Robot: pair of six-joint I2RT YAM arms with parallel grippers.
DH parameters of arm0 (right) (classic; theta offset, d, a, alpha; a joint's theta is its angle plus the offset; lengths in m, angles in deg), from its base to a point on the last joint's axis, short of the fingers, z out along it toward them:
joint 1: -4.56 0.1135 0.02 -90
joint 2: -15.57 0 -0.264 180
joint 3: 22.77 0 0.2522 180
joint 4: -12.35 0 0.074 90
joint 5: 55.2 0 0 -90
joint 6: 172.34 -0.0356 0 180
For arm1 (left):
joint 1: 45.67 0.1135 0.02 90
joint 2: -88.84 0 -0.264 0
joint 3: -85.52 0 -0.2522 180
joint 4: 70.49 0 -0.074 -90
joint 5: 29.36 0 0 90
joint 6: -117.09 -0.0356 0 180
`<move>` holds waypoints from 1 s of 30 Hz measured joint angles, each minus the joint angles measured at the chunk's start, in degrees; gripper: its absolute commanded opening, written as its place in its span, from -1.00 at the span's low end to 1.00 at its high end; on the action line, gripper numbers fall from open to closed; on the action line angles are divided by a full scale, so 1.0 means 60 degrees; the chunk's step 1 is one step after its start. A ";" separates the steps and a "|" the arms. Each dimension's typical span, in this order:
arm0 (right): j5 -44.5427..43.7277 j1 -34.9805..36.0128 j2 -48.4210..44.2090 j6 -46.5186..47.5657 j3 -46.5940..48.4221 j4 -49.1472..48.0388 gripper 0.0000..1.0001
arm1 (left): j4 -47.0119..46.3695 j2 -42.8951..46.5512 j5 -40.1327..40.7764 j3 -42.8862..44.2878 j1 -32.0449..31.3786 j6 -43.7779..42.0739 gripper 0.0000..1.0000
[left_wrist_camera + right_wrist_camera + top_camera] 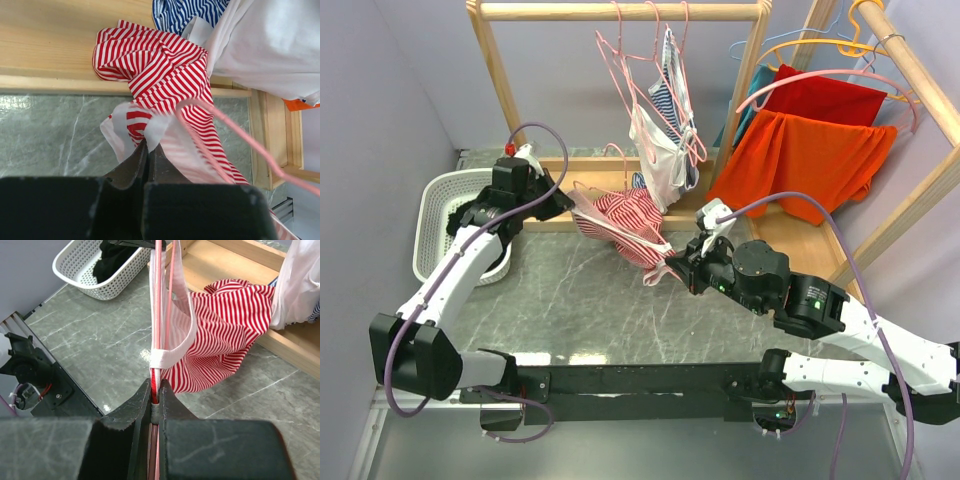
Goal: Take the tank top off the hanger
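Partway: the red-striped tank top (625, 225) sags over the front edge of the wooden rack base (45, 40), one strap (161, 358) not yet off the pink hanger (158, 300). The left gripper (560, 200) pinches its fabric tight; the right gripper (682, 268) clamps the hanger wire

We can read no text, label, brand, number or sign in any of the three views
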 measured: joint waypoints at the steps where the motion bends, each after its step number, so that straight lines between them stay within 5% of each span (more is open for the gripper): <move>1: 0.0000 0.0000 0.0007 0.0018 0.0000 0.0000 -1.00 | 0.0000 -0.0004 0.0000 -0.0004 0.0004 0.0000 -0.98; 12: -0.0018 0.0000 -0.0029 0.0018 0.0000 -0.0055 -1.00 | -0.0073 -0.0444 -0.0761 0.0015 0.0051 -0.0073 -0.94; 15: -0.0131 0.0004 -0.0080 0.0022 0.0000 -0.0102 -1.00 | -0.0306 -0.0211 -0.1075 -0.0291 0.0095 -0.0229 -0.48; 16: -0.0164 0.0004 -0.0080 0.0029 0.0000 -0.0131 -1.00 | -0.0331 -0.0091 -0.1089 -0.0401 0.0095 -0.0302 0.25; 18: -0.0226 0.0007 -0.0076 0.0073 0.0000 -0.0175 -1.00 | -0.0382 0.0295 -0.0987 -0.0696 0.0124 -0.0568 0.55; 19: -0.0251 0.0007 -0.0066 0.0098 0.0011 -0.0208 -1.00 | -0.0372 0.0514 -0.0863 -0.0820 0.0149 -0.0568 0.87; 30: 0.0000 0.0018 0.0616 0.0168 0.0076 -0.0408 -1.00 | -0.0437 0.2517 0.0208 -0.0794 0.0175 -0.1293 0.99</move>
